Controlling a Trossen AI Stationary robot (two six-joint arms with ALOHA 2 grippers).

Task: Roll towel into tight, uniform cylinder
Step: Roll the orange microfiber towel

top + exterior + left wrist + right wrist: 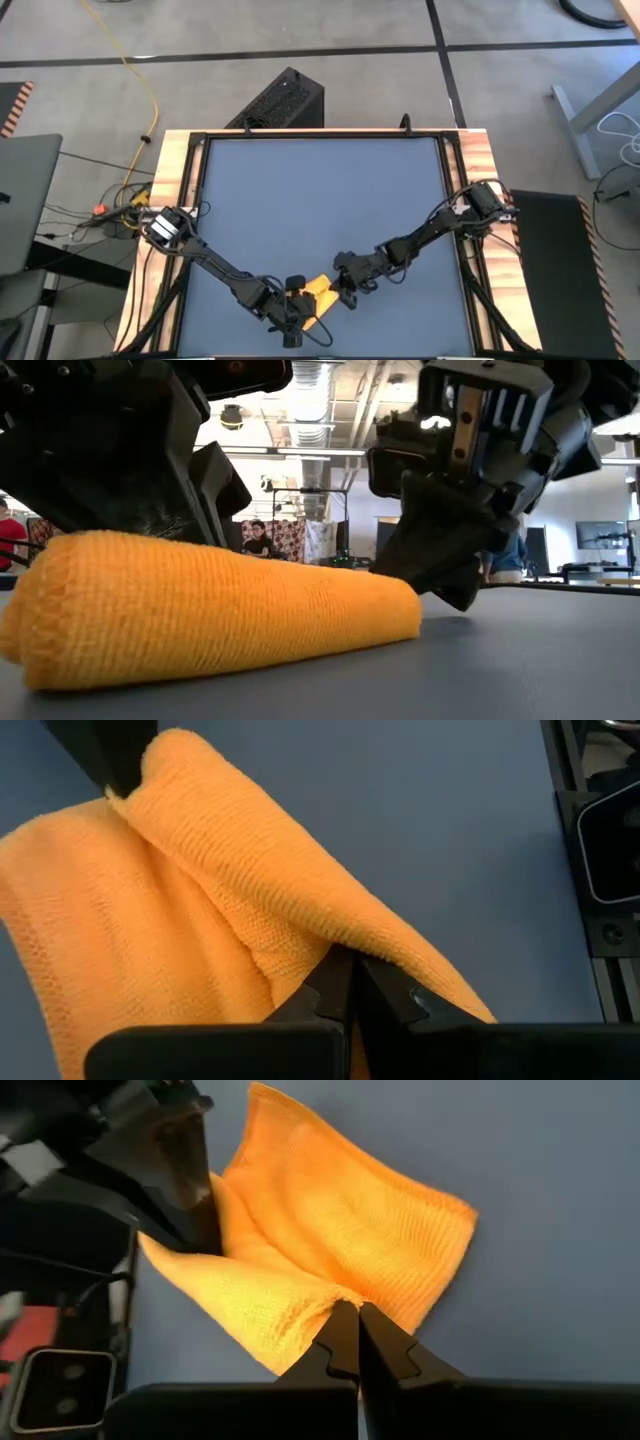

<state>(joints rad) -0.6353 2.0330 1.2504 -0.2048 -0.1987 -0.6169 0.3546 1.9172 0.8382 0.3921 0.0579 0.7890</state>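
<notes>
The yellow towel lies as a loose, stubby roll on the dark mat close to the table's near edge, its underside resting on the mat. In the wrist views it shows as folded layers that spread apart. My left gripper is shut on the roll's left end. My right gripper is shut on its right end. In the low view the right gripper stands at the roll's narrow end, and the left arm's body looms behind the thick end. My left gripper pinches a raised fold of the towel between its two fingers, coming slanting down from the table's left. The towel lies on the mat beyond the fingers; how many layers are caught cannot be told. My right gripper pinches the gathered edge of the towel between its two fingers, slanting down from the table's right. The cloth fans out ahead of the fingers and rests on the mat.
The mat stretches bare toward the far edge. Black frame rails and wooden side strips border it. A black box stands on the floor beyond the far edge. People show in the room behind.
</notes>
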